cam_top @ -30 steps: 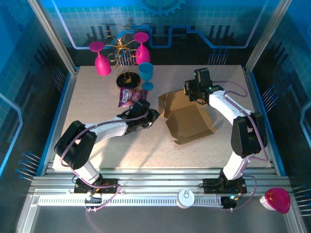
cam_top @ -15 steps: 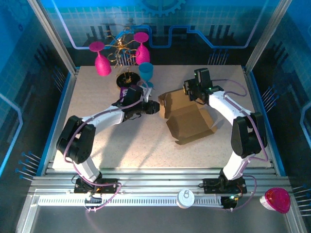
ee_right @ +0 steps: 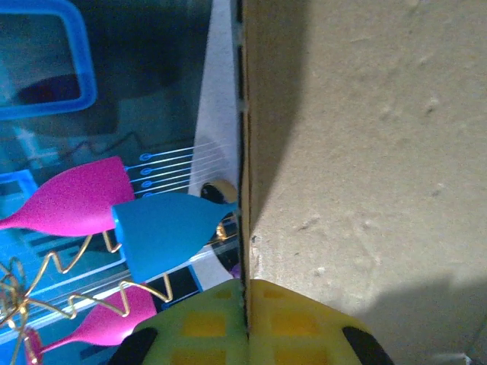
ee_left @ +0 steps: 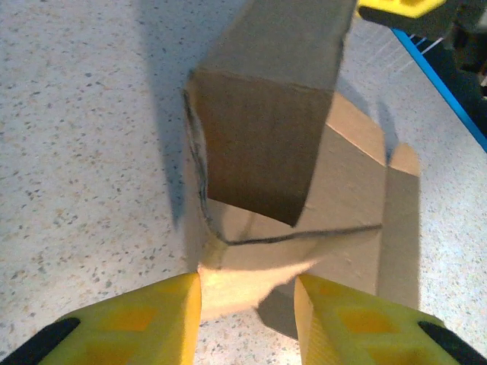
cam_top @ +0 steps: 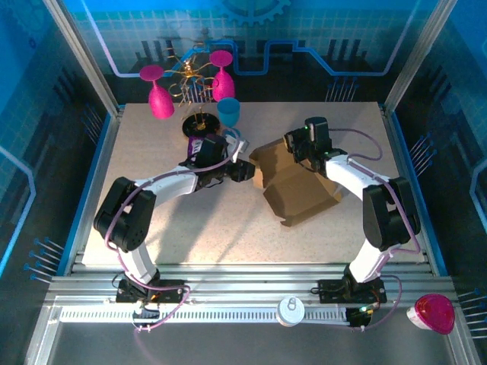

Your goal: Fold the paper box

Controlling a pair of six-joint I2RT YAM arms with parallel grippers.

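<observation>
I'm mid-fold. The paper box (cam_top: 293, 186) sits just right of the surface's (cam_top: 213, 228) middle. My right fingers (ee_right: 293, 323) are clenched on its far wall and my left fingers (ee_left: 144, 319) are parted around a corner flap (ee_left: 243, 281). Next I should pinch that flap and tuck it inward.

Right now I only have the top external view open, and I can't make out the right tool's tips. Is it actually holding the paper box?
Observer: Yes. The right wrist view shows the right tool shut on the thin edge of a cardboard panel of the paper box.
Reviewer: And the left tool, at the box's left corner?
Observer: In the left wrist view the left tool is open, with its yellow fingers on either side of a pale flap at the box's base. I cannot tell whether they touch it.
</observation>
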